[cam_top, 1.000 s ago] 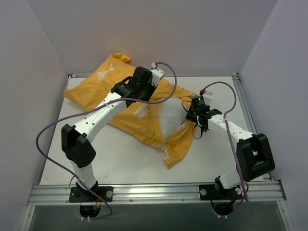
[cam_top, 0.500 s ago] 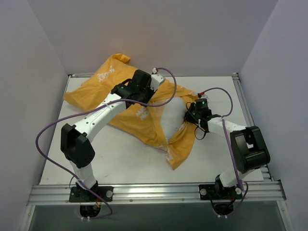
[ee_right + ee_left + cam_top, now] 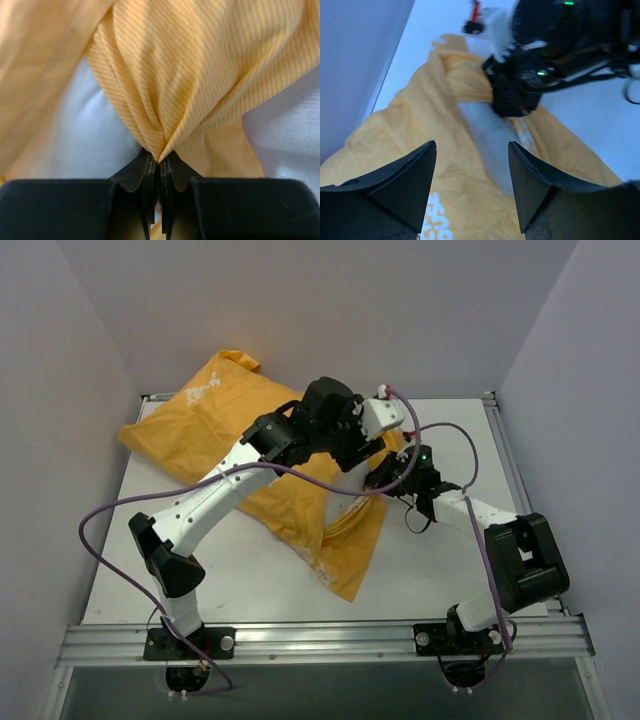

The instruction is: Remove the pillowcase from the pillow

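**Clerk:** Item one, pillowcase (image 3: 200,425). Where was it?

**Keeper:** Orange-yellow, thin, fine-striped weave. One gathered fold was pinched in the right claw (image 3: 160,165), whose jaws were clamped hard together on it. From the right claw the rest spread away to the left and the far side over the table (image 3: 250,580), and a loose tail lay on the claw's near side.

**Clerk:** Item two, pillow (image 3: 487,137)?

**Keeper:** White. Only a narrow bare strip showed, just beside the right claw, where the cover gaped. The remainder sat inside the cloth (how much could not be told).

**Clerk:** Item three, left claw (image 3: 472,145)?

**Keeper:** Fingers spread, nothing between them. It hung close over the right claw, on its far side, pointed at it and at the bare strip.

**Clerk:** Handling notes?

**Keeper:** By judgement only:
- **Cloth:** light, limp and somewhat slick. It would likely bunch and stretch rather than push, and a thin pinch might slide out.
- **Pillow:** soft and springy, and probably light enough to drag along with its cover if nothing held it.
- **Best hold for the free claw:** the bare white strip beside the right claw looked best. Squeezed deep into the stuffing, it would let the gripped fold be drawn away.
- **Risk:** catching cloth together with stuffing.
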`<action>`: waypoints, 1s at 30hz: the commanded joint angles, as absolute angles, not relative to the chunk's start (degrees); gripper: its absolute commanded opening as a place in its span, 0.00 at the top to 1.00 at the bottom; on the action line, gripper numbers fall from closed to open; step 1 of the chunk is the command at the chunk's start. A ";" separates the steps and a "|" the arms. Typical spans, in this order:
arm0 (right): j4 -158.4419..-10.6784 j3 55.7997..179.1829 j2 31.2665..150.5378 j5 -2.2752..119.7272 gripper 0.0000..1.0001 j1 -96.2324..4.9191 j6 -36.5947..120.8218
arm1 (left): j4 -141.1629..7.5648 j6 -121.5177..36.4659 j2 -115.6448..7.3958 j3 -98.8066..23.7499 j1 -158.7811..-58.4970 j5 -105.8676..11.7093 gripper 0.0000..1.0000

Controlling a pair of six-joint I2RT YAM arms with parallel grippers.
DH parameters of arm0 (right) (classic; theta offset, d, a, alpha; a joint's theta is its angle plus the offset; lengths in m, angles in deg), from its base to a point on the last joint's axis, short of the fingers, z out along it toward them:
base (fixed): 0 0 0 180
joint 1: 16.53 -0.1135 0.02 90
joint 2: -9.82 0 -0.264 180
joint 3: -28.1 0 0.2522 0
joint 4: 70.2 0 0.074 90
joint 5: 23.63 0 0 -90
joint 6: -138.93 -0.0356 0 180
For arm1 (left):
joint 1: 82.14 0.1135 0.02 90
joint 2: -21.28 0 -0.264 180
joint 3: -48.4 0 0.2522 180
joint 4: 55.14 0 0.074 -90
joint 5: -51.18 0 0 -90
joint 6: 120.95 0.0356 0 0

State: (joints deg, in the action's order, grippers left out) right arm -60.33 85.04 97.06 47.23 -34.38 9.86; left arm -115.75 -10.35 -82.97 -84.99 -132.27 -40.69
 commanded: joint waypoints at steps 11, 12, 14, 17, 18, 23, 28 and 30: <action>-48.99 81.85 97.97 37.10 1.00 -32.35 2.26 | -111.19 10.89 -89.01 -69.77 -139.53 -33.81 0.35; -48.90 81.76 98.06 36.84 1.00 -32.18 2.17 | -110.83 11.24 -89.72 -70.73 -139.53 -33.81 0.35; -48.72 81.41 98.06 36.57 1.00 -31.91 1.99 | -111.78 11.85 -91.83 -72.40 -139.44 -35.91 0.37; -48.54 80.79 98.33 36.40 1.00 -31.65 1.73 | -111.18 13.09 -94.55 -74.25 -139.44 -36.54 0.39; -48.46 80.62 98.33 36.22 1.00 -31.65 1.73 | -110.74 13.26 -95.43 -74.60 -139.27 -35.49 0.39; -49.42 79.91 97.18 36.13 1.00 -30.86 2.34 | -108.20 13.26 -96.41 -73.91 -137.42 -31.62 0.36; -52.06 80.53 96.22 36.84 1.00 -30.59 3.84 | -106.69 17.30 -94.90 -71.09 -136.11 -27.84 0.27; -52.06 80.53 95.78 36.84 1.00 -30.59 3.58 | -108.97 17.57 -96.66 -72.92 -134.53 -27.48 0.26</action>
